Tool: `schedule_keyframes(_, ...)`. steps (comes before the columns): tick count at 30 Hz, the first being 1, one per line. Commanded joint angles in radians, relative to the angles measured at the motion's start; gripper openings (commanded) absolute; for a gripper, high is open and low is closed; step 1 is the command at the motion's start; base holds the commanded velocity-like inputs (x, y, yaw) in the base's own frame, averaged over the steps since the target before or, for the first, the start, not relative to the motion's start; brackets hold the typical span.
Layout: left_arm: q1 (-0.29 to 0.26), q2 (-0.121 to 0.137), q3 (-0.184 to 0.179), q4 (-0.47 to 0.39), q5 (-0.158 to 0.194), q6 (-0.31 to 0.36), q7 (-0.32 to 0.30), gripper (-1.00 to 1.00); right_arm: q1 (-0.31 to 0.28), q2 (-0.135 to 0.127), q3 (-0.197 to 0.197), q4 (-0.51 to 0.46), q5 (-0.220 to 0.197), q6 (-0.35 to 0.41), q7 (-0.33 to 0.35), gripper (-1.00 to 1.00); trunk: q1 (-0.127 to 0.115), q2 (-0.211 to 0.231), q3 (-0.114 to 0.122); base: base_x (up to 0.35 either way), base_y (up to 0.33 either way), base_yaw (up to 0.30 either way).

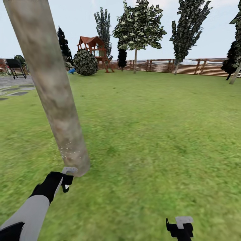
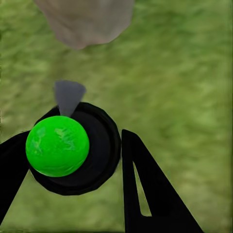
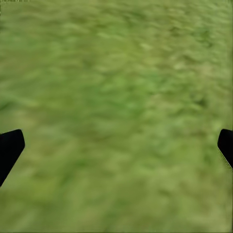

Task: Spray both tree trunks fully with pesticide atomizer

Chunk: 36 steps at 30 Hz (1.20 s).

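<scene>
At trunk [image 1: 50,87] base | left end effector [image 2: 73,160] grasping atomizer [image 2: 57,145] | right end effector [image 3: 116,150] released

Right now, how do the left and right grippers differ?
The left gripper has its fingers around the atomizer, green-topped, at the base of the tree trunk; the right gripper is open, holding nothing. The left faces the trunk, the right only lawn. Both have black fingers.
</scene>
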State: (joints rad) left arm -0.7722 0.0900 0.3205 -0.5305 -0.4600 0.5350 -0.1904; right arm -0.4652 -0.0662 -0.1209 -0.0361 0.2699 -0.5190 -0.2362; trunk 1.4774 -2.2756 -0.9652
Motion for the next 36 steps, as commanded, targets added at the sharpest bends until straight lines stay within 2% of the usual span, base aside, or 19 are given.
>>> schedule_keyframes(1, -0.001, -0.001, 0.006, -0.002, -0.011, 0.003, -0.009, -1.0, 0.0, 0.0, -0.008, 0.001, 0.011, -0.003, -0.003, 1.0, 0.0, 0.0, -0.001, 0.083, -0.273, 0.257)
schedule_keyframes(3, -0.001, 0.001, 0.008, -0.002, -0.011, 0.003, -0.009, -1.0, 0.0, 0.0, -0.008, 0.001, 0.011, -0.003, -0.003, 1.0, 0.0, 0.0, -0.001, 0.104, -0.273, 0.269)
schedule_keyframes(7, -0.001, 0.004, 0.038, -0.002, -0.011, 0.002, -0.009, -1.0, 0.0, 0.0, -0.008, 0.001, 0.011, -0.003, -0.003, 1.0, 0.0, 0.0, -0.001, 0.127, -0.273, 0.277)
schedule_keyframes(19, -0.001, 0.007, 0.046, -0.002, -0.011, 0.001, -0.007, -1.0, 0.0, 0.0, -0.008, 0.001, 0.011, -0.003, -0.002, 1.0, 0.0, 0.0, -0.001, 0.22, -0.206, 0.272)
schedule_keyframes(23, -0.001, 0.007, 0.046, -0.001, -0.011, 0.0, 0.002, -1.0, 0.0, 0.0, -0.008, 0.001, 0.011, -0.003, -0.002, 1.0, 0.0, 0.0, -0.001, 0.237, -0.189, 0.068)
schedule_keyframes(25, -0.001, 0.005, 0.046, 0.004, -0.01, -0.001, 0.037, -1.0, 0.0, 0.0, -0.008, 0.001, 0.011, -0.003, -0.002, 1.0, 0.0, 0.0, -0.001, 0.157, -0.187, 0.007)
schedule_keyframes(30, 0.0, -0.008, 0.049, 0.023, -0.002, -0.005, 0.052, -1.0, 0.0, 0.0, -0.008, 0.001, 0.011, -0.003, -0.003, 1.0, 0.0, 0.0, -0.001, -0.195, -0.109, 0.001)
schedule_keyframes(31, 0.019, -0.001, 0.049, 0.062, 0.001, -0.101, 0.053, -1.0, 0.0, 0.0, -0.008, 0.001, 0.011, -0.003, -0.002, 1.0, 0.0, 0.0, -0.001, -0.078, -0.004, 0.0)
schedule_keyframes(34, 0.056, 0.004, 0.049, 0.09, 0.012, -0.172, 0.055, -1.0, 0.0, 0.0, -0.008, 0.001, 0.011, -0.003, -0.002, 1.0, 0.0, 0.0, -0.001, -0.029, -0.001, 0.0)
schedule_keyframes(36, 0.064, 0.001, 0.049, 0.095, 0.037, -0.181, 0.055, -1.0, 0.0, 0.0, -0.008, 0.001, 0.011, -0.003, -0.002, 1.0, 0.0, 0.0, -0.001, -0.004, 0.0, 0.0)
